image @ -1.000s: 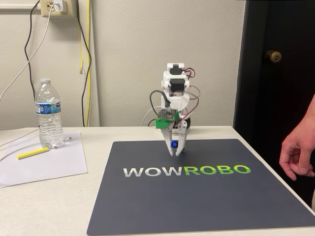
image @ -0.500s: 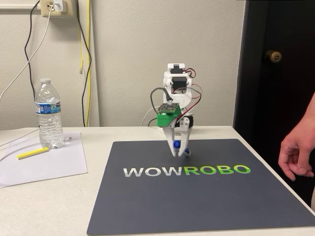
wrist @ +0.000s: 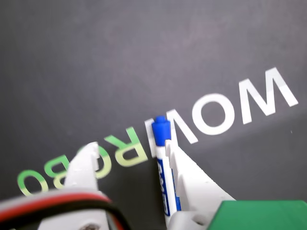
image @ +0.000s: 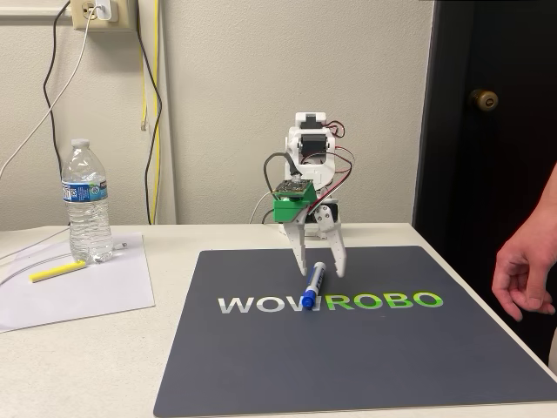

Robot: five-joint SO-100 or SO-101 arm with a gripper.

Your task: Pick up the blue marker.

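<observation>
Lying on the dark mat (image: 261, 383), the blue marker (image: 312, 286) rests flat with its blue cap toward the camera in the fixed view, the cap end just touching the printed lettering (image: 331, 302) where white letters give way to green. Its white barrel runs back from the lettering toward the arm's base. The gripper (image: 318, 266) hangs directly over that barrel end, its 2 fingers spread wide and holding nothing. In the wrist view the marker (wrist: 163, 158) lies close against the inner side of 1 white finger (wrist: 192, 177), while the other finger (wrist: 84, 165) stands well apart on the green-letter side, so the marker is off-centre in the gap. Judging from this, the pen is bracketed but not gripped, and it has been put down on the mat. A person's hand (image: 525, 274) hangs beyond the mat's right edge, well clear of the lettering.
</observation>
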